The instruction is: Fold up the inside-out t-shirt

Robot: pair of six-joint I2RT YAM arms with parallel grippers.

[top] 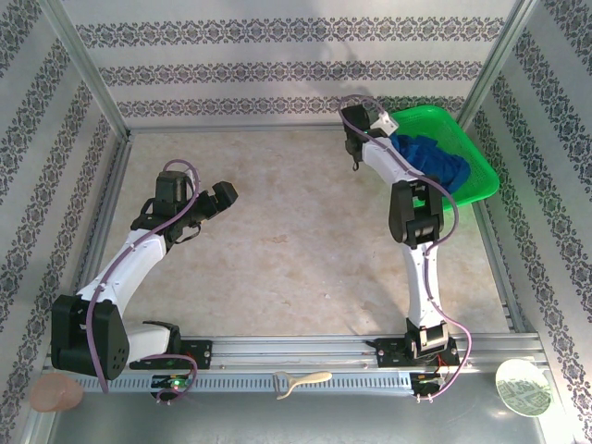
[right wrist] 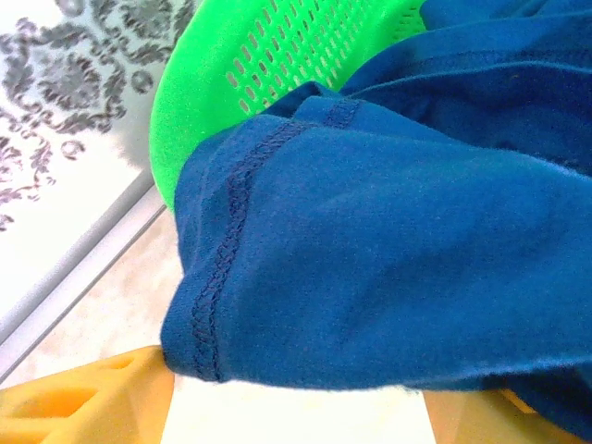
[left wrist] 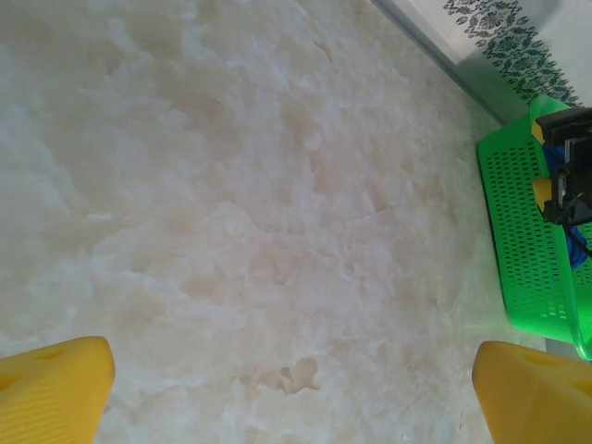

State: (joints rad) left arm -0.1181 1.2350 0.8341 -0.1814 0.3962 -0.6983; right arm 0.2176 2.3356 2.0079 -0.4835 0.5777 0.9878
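The royal-blue t-shirt (top: 435, 162) lies bunched in the green mesh basket (top: 437, 115) at the table's back right. In the right wrist view a stitched hem of the t-shirt (right wrist: 388, 250) hangs over the basket's rim (right wrist: 277, 55). My right gripper (top: 393, 137) is at the basket's near-left edge. Its yellow fingers (right wrist: 92, 398) stand apart, and the cloth's edge lies between them (right wrist: 296, 407), unpinched. My left gripper (top: 222, 196) hovers over the bare table at mid-left, its yellow fingertips (left wrist: 55, 384) wide open round nothing (left wrist: 294, 388).
The basket (left wrist: 523, 240) shows at the right of the left wrist view. Patterned walls and metal rails ring the cream table (top: 296, 240). On the near ledge sit a pink object (top: 55, 393), a cream utensil (top: 301, 381) and a white plate (top: 524, 387).
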